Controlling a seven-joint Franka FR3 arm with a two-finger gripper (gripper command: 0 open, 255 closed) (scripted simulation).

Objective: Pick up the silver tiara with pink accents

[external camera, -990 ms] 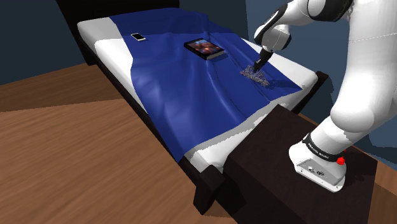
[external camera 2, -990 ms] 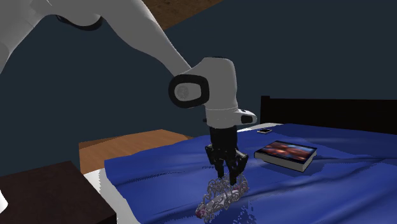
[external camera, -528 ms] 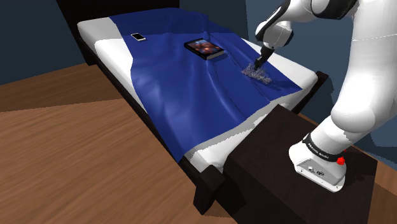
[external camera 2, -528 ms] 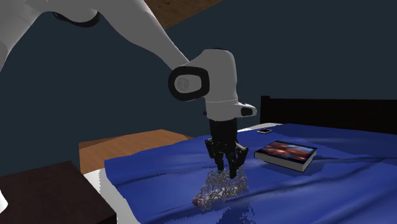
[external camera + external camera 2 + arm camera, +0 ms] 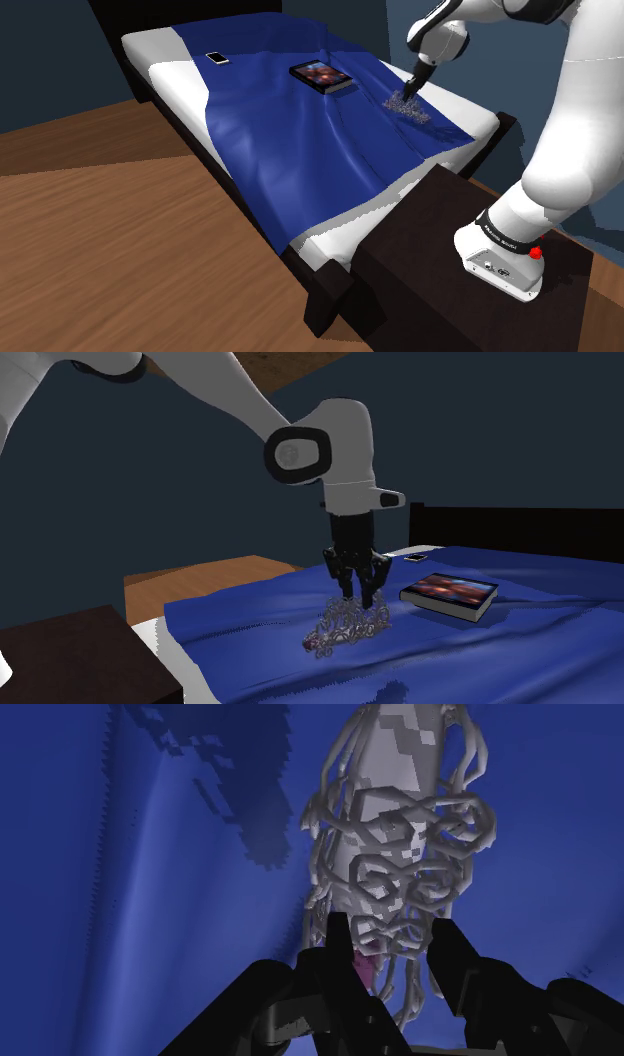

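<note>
Silvery tiara [image 5: 345, 628], matt blk fingers [image 5: 455, 959], blue cloth bedspread [image 5: 280, 130], wood floor [image 5: 120, 230]

We are in a bedroom of a home. A bed [image 5: 335, 238] with a dark frame and a white mattress runs across the upper middle of the shoulder view, under a rumpled blue cover [image 5: 270, 130]. Its dark headboard [image 5: 520, 522] stands at the right of the second exterior view. A phone [image 5: 217, 58] and a book [image 5: 321, 76] lie on the cover. We see a wooden plank floor [image 5: 120, 250] at the lower left, dark blue walls [image 5: 50, 60] at the upper left, and a dark wooden box [image 5: 430, 260] just beside the bed.
</note>
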